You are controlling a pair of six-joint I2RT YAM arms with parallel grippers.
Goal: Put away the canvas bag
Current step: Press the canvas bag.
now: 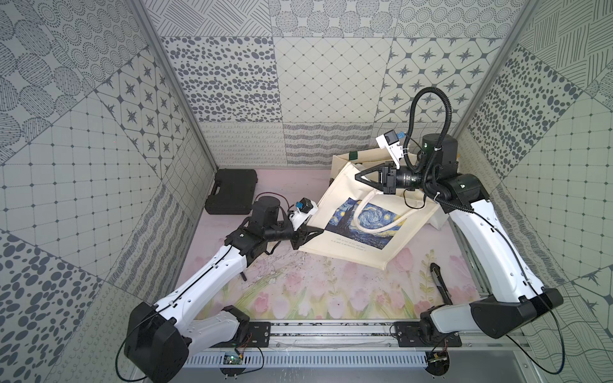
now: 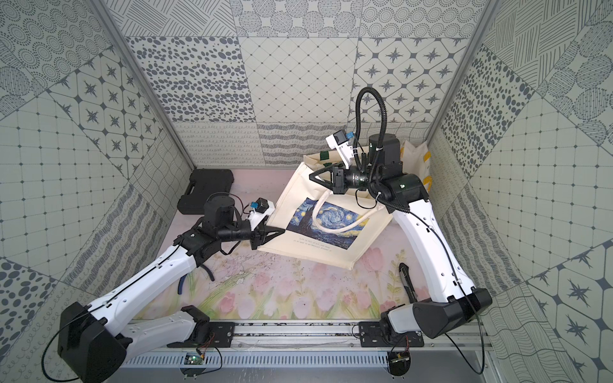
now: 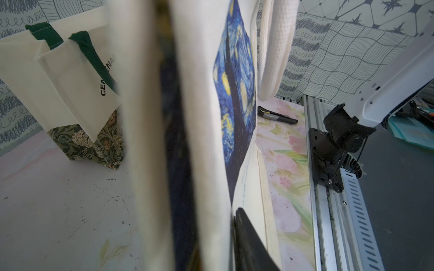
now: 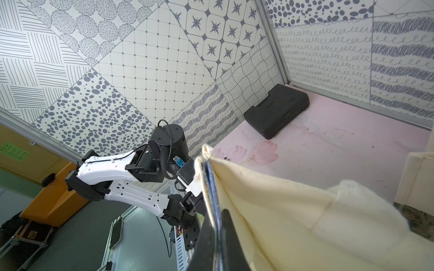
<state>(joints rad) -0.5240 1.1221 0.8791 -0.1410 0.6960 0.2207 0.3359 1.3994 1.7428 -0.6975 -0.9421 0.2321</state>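
The cream canvas bag point(image 1: 351, 247) with a blue starry-night print and white rope handles is held up slanted by both my grippers over the right half of the floral table, seen in both top views point(image 2: 318, 247). My left gripper point(image 1: 318, 231) is shut on the bag's left edge. In the left wrist view one black finger point(image 3: 249, 239) presses against the fabric point(image 3: 199, 117), and the other finger is hidden behind the folds. My right gripper point(image 1: 359, 176) is shut on the bag's far top edge. In the right wrist view the cloth point(image 4: 270, 211) runs between both black fingers point(image 4: 229, 234).
A black case point(image 1: 232, 191) lies at the back left corner. A white tote with green handles point(image 1: 350, 159) stands behind the canvas bag. Another pale bag with yellow marks point(image 2: 419, 162) leans at the back right. A black knife-like tool point(image 1: 439, 282) lies near the right arm.
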